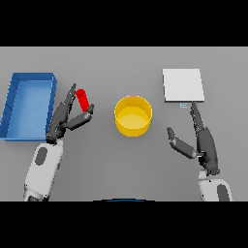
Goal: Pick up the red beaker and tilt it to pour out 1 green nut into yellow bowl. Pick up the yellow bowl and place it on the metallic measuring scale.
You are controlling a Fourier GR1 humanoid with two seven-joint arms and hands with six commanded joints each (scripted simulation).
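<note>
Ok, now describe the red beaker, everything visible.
The small red cylindrical beaker looks like plain, glossy plastic, with no markings visible. It stands upright on the table. The dark left hand is open around it, not yet gripping it. It sits left of the yellow round bowl, apart from it. Contents cannot be seen.

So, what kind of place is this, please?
Probably a lab-style weighing bench: on a plain grey table stand a red beaker, a yellow bowl and a flat metallic measuring scale, with a blue tray at the left.
</note>
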